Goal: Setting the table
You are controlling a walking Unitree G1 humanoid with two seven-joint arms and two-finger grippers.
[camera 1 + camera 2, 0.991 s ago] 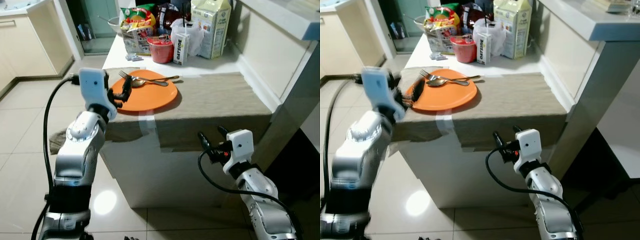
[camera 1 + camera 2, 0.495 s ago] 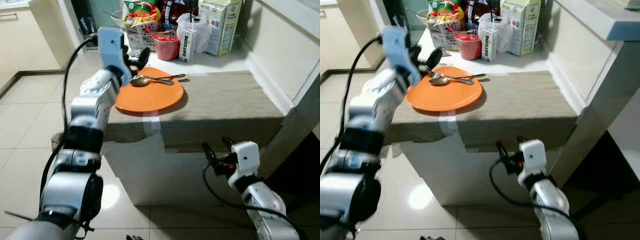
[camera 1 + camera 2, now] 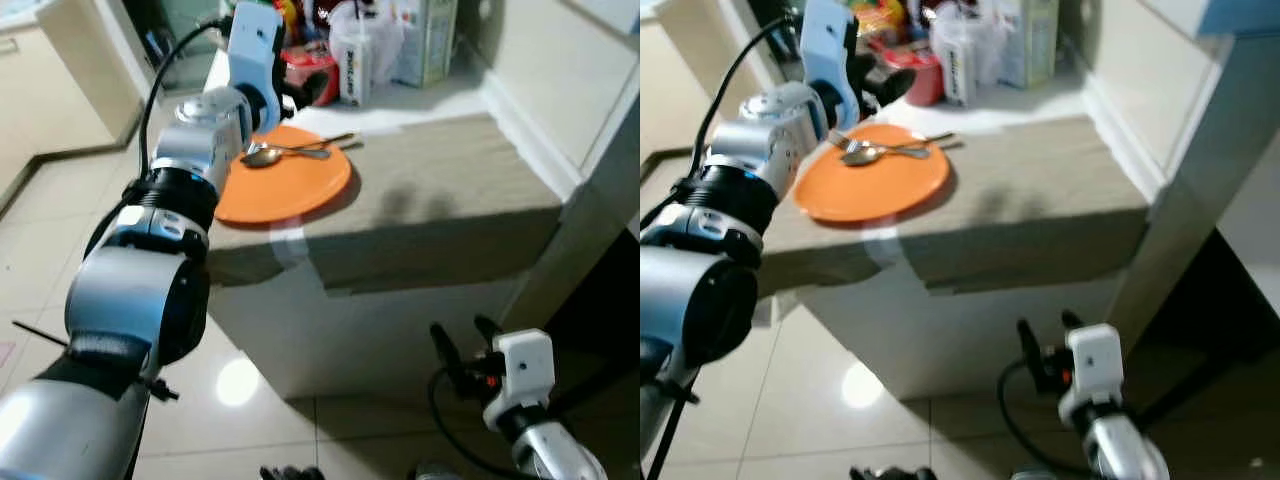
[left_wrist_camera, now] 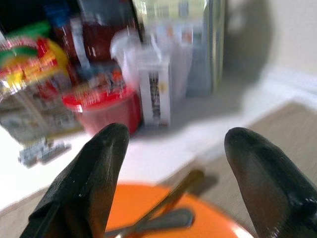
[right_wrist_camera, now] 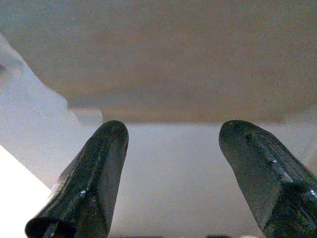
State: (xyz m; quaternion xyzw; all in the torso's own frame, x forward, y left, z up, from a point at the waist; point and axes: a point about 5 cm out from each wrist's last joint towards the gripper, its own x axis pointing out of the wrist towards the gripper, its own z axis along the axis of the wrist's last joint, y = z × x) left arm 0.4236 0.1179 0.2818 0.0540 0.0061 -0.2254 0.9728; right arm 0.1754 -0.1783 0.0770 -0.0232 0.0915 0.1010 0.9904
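- Left eye view: the left gripper (image 3: 290, 95) is reaching over the far rim of the round orange plate (image 3: 290, 185), which is sitting on the grey-brown cloth-covered table (image 3: 450, 200). A silver metal fork (image 3: 315, 143) and a silver metal spoon (image 3: 275, 155) are lying across the plate's far part, long axes running left to right, handles pointing to the robot's right. The cutlery is lying just below and nearer the robot than the fingertips; the left arm is by far the nearer one.
- Right eye view: the left arm is stretching forward and raised, wrist bent toward the red cup (image 3: 923, 80) and white carton (image 3: 958, 68) behind the plate. The right gripper (image 3: 1045, 352) is hanging low in front of the table.
- Left wrist view: the two black fingers (image 4: 94, 173) are standing spread, grasping nothing, with the cutlery handles between them.
- Right wrist view: the fingers (image 5: 91, 173) are parted and empty, facing the table's front.
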